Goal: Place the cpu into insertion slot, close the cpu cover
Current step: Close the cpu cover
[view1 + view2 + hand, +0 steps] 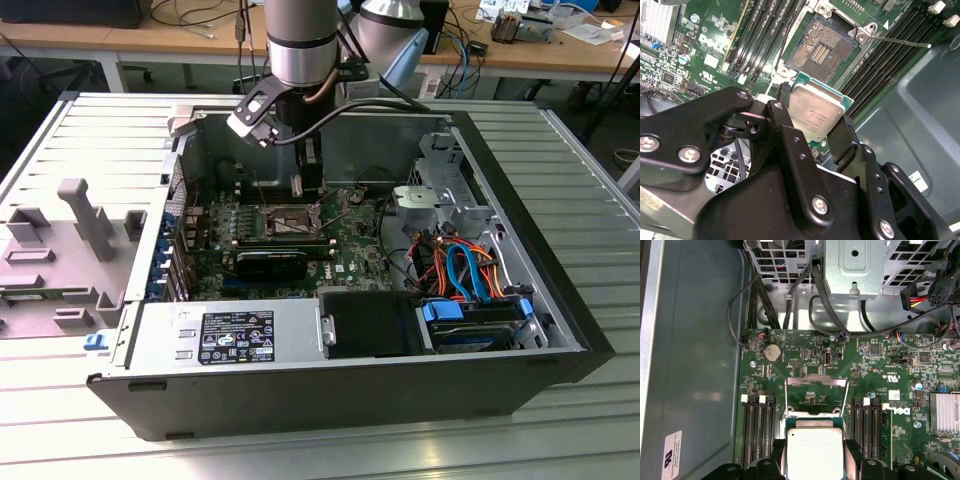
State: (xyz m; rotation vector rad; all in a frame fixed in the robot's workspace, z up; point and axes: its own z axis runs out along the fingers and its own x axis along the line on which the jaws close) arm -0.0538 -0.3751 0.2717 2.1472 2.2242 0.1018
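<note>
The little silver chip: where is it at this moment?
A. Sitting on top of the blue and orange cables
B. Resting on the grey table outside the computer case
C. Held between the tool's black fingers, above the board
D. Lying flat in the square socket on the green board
C. In the second wrist view the chip sits clamped between the tool's black fingers, while the socket beyond it lies open and empty.

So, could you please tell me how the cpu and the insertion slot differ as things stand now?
The cpu has a light silvery top on a green edge; the insertion slot has a dark centre within a silvery rim. The cpu is held between the fingers of the gripper, off the board, while the slot is fixed to the board. The cpu is tilted against the slot in the second wrist view. Both are square and look alike in size.
</note>
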